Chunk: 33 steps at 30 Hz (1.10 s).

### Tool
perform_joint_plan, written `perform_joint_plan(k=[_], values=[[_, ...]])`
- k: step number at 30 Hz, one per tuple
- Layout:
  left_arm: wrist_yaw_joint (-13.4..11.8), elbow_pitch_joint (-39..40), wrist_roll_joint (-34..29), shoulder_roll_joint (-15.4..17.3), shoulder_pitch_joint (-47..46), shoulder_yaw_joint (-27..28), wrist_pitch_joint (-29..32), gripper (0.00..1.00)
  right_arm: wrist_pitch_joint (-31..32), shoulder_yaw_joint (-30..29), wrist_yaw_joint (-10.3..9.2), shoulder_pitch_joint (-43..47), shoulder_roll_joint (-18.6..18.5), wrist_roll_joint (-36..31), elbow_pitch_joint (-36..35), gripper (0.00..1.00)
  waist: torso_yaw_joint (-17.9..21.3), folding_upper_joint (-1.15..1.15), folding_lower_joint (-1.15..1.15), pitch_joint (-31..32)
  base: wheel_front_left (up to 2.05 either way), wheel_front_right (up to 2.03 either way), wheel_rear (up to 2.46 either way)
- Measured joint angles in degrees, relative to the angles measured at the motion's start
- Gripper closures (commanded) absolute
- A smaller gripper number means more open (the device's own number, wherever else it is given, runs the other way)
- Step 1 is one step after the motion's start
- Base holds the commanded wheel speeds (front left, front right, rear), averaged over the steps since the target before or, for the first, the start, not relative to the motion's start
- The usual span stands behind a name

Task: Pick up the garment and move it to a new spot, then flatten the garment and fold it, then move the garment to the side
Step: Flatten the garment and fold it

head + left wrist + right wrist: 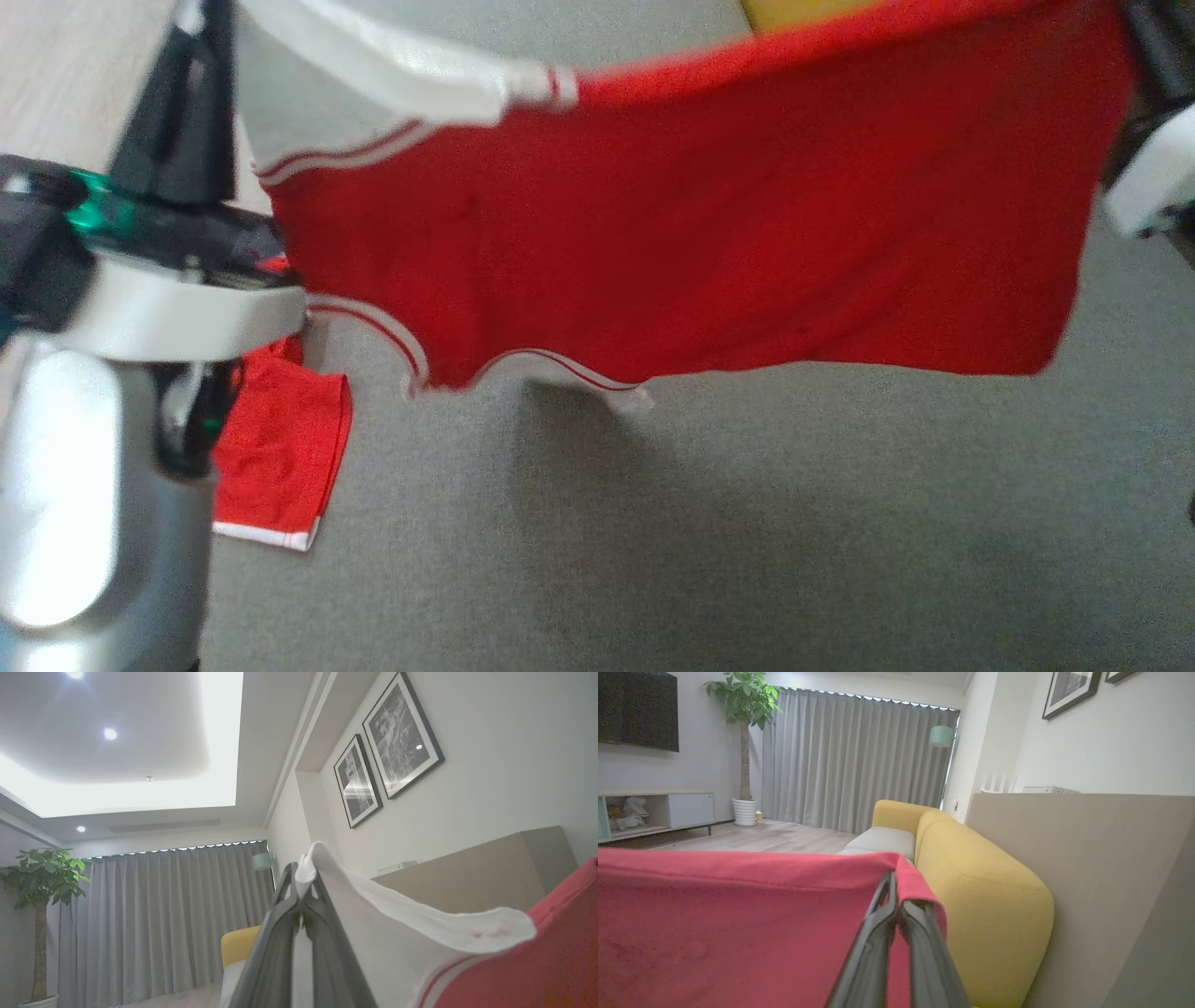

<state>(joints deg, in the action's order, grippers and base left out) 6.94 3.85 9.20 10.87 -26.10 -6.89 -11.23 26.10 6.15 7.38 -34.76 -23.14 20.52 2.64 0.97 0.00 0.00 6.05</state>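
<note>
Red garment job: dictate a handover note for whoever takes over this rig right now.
Left end effector: shut on the white sleeve of the red fabric shirt with white trim.
Right end effector: shut on its red edge.
Shirt hangs stretched between both, above the grey textile surface.
Done: pickup.
To do: lay down at new spot, flatten, fold, move aside.

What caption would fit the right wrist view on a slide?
Right gripper shut on the top edge of the red garment, with a yellow sofa and grey curtains behind.
</note>
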Motion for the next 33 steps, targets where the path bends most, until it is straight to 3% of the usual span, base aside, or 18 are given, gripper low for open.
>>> perform_joint_plan(k=[4,8,11,15,22,28,33], values=[[-0.5,9.0,2.2,1.5,0.0,2.2,5.4,1.0,7.3,-6.2,0.0,1.0,-0.2,0.1,-7.8,1.0,-0.1,0.0,0.0,1.2,0.0,0.0,0.0],[-0.5,12.9,4.2,2.6,-1.9,3.2,10.3,1.0,12.5,-9.9,0.0,2.7,0.8,-0.6,-13.2,1.0,0.1,0.0,0.0,0.5,0.0,0.0,0.0],[-0.4,11.8,4.6,4.2,-6.5,3.3,12.3,1.0,14.1,-10.1,0.0,2.3,1.1,-2.0,-14.1,1.0,0.2,0.0,0.0,-0.9,0.0,0.0,0.0],[-0.2,3.5,6.1,4.8,-14.0,2.0,13.1,1.0,14.0,-9.7,0.0,-2.3,2.5,-2.8,-9.4,1.0,0.5,0.0,0.0,-3.9,0.0,0.0,0.0],[0.2,-13.0,6.1,5.7,-34.4,-2.0,10.4,1.0,6.2,-6.2,0.0,-23.2,2.6,-5.5,5.1,1.0,0.9,0.0,0.0,-13.8,0.0,0.0,0.0],[0.4,-27.4,5.8,4.4,-51.4,-3.1,3.0,1.0,-7.9,-7.0,0.0,-40.5,2.7,-9.5,20.8,1.0,0.2,0.0,0.03,-23.8,0.0,0.0,0.0],[0.6,-36.2,4.7,2.5,-55.7,-4.4,-1.7,1.0,-20.1,-8.3,0.0,-46.8,3.0,-12.4,31.6,1.0,-1.6,-0.01,0.03,-29.1,0.0,0.0,0.0]])
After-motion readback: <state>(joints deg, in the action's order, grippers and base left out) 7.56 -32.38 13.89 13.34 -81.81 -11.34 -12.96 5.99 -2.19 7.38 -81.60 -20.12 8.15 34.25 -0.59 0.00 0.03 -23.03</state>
